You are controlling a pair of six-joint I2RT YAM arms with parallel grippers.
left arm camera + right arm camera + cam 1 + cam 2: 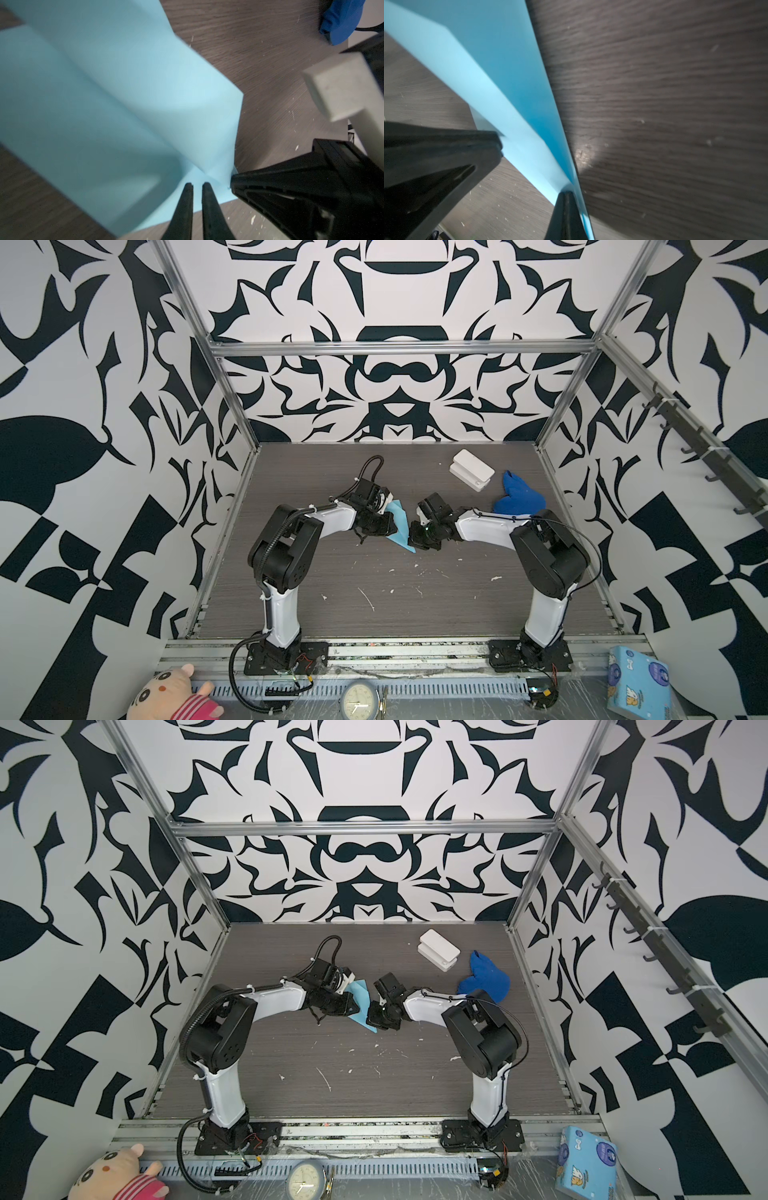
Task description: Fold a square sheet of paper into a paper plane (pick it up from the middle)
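Observation:
The light-blue sheet of paper is folded and creased, and lies between my two grippers on the middle of the dark table. My right gripper is shut on the paper's edge; in the left wrist view its black tip sits at a corner of the paper. My left gripper stands over the paper, its jaws a narrow gap apart with nothing seen between them. No finished paper plane shows.
A white box and a royal-blue cloth lump lie at the back right of the table. Small white scraps dot the table's front half. In front of the rail are a plush toy, a clock and a light-blue printed box.

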